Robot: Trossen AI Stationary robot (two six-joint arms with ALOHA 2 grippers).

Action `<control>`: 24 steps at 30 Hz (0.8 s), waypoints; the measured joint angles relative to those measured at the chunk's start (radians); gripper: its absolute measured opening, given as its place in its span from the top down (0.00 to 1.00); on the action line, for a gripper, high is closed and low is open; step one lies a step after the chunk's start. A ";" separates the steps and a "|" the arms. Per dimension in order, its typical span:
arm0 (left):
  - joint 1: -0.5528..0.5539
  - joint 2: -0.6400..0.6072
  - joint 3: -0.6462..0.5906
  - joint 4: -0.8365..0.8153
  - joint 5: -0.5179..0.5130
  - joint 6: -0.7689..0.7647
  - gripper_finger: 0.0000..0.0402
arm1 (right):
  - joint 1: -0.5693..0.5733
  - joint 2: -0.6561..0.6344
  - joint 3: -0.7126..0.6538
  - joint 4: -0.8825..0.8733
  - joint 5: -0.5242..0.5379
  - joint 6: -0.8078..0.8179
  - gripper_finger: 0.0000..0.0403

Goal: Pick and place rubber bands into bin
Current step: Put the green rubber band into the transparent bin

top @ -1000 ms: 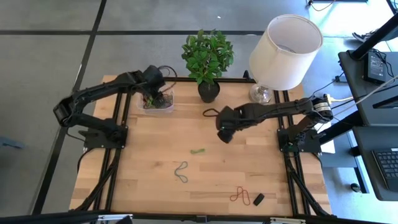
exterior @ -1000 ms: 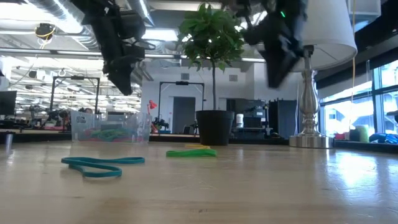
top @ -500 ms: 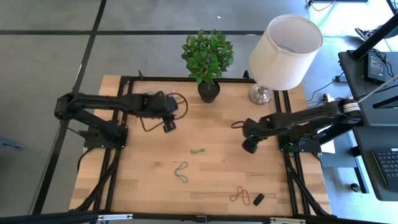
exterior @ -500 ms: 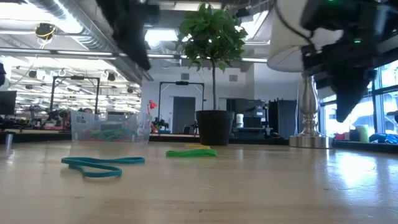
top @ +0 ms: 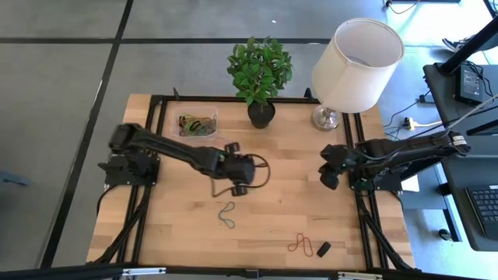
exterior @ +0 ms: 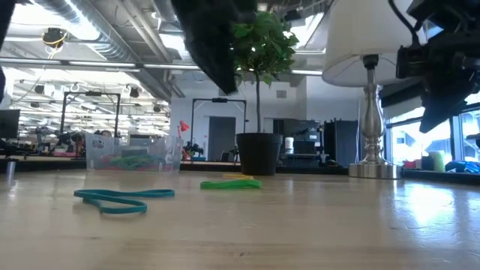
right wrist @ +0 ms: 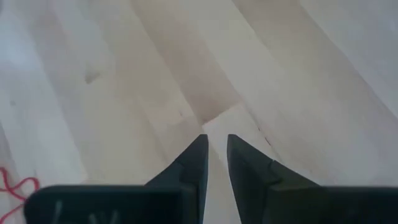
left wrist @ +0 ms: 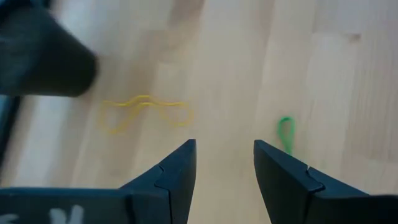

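My left gripper (left wrist: 224,155) hangs over the middle of the pale wood table (top: 187,233), jaws apart with nothing between them, above a green band (left wrist: 286,132) and a yellow band (left wrist: 144,115), while my right gripper (right wrist: 214,149) waits off by the table's right edge, jaws narrowed to a slim gap around bare planks. Farther out lie a teal band (top: 226,215) toward the front and red bands (top: 300,244) beside a small black block (top: 324,249), and the clear bin (top: 196,124), already holding several bands, sits at the back left next to the potted plant (top: 261,74) and the lamp (top: 354,62). Beyond the table stretches a bright open room with ceiling ducts (exterior: 97,30) and lights.
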 joint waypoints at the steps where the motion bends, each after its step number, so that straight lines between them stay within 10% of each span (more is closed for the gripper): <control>1: 0.005 0.038 0.027 -0.001 0.013 -0.012 0.61 | 0.000 -0.013 0.000 0.000 -0.001 -0.004 0.84; 14: 0.035 0.329 0.152 0.001 0.323 -0.040 0.61 | 0.000 -0.044 0.000 0.028 -0.004 -0.015 0.84; 24: 0.028 0.406 0.159 -0.010 0.343 -0.023 0.76 | 0.000 -0.044 0.000 0.063 -0.004 0.009 0.84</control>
